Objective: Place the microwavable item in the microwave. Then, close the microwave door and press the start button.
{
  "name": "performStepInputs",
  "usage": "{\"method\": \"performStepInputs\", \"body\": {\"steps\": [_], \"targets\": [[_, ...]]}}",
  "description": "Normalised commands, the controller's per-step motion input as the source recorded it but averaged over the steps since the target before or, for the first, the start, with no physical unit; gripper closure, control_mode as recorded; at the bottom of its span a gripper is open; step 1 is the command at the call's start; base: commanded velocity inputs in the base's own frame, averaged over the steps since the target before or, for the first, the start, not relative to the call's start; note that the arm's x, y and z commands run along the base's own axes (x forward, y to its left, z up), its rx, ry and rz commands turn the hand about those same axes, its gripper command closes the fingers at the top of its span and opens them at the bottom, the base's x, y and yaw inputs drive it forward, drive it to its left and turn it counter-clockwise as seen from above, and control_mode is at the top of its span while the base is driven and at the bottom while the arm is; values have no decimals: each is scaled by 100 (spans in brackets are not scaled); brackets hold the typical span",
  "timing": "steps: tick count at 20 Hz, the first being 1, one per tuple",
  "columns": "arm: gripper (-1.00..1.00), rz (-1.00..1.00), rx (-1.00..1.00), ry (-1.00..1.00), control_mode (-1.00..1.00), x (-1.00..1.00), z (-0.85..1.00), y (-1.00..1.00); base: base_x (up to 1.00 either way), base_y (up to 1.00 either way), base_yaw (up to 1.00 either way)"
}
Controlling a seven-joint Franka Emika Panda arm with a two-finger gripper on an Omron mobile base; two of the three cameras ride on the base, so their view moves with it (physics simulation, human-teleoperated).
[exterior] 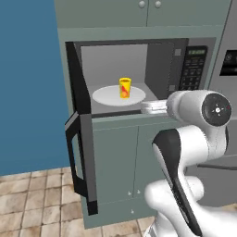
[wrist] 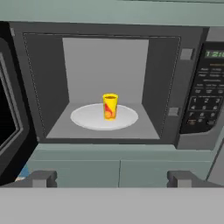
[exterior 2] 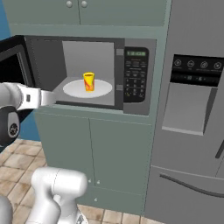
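Note:
The small yellow cup (exterior: 125,87) (exterior 2: 89,81) (wrist: 110,106) with a red-orange mark stands upright on the white turntable (exterior: 107,97) (exterior 2: 73,89) (wrist: 87,117) inside the open black microwave (exterior: 159,65) (exterior 2: 119,105) (wrist: 168,78). The microwave door (exterior: 81,134) (exterior 2: 12,65) (wrist: 6,118) is swung wide open to the left. My gripper (wrist: 112,178) hangs open and empty in front of the cavity, outside it, fingertips (wrist: 41,178) wide apart. The keypad panel (exterior: 193,69) (exterior 2: 135,74) (wrist: 205,96) is to the right of the cavity.
Grey-green cabinet doors (exterior: 120,162) (exterior 2: 92,153) sit below the microwave and more cabinets above. A steel fridge (exterior 2: 192,118) with a dispenser stands to the right. A blue wall (exterior: 28,83) and tiled floor (exterior: 37,203) lie to the left.

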Motion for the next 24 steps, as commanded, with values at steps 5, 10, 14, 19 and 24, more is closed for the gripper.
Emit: {"method": "performStepInputs", "body": {"steps": [5,10,14,19,24], "targets": [[-100,2,-18,-11,-100,-100,-10,29,0,0,0],[-100,5,-21,-26,-100,-99,-1,31,0,0,0],[-100,4,-25,-5,-100,-68,3,47,0,0,0],[-100,8,-30,0,-100,-10,0,70,0,0,0],[-100,8,-34,0,-100,1,-20,79,0,0,0]]}}
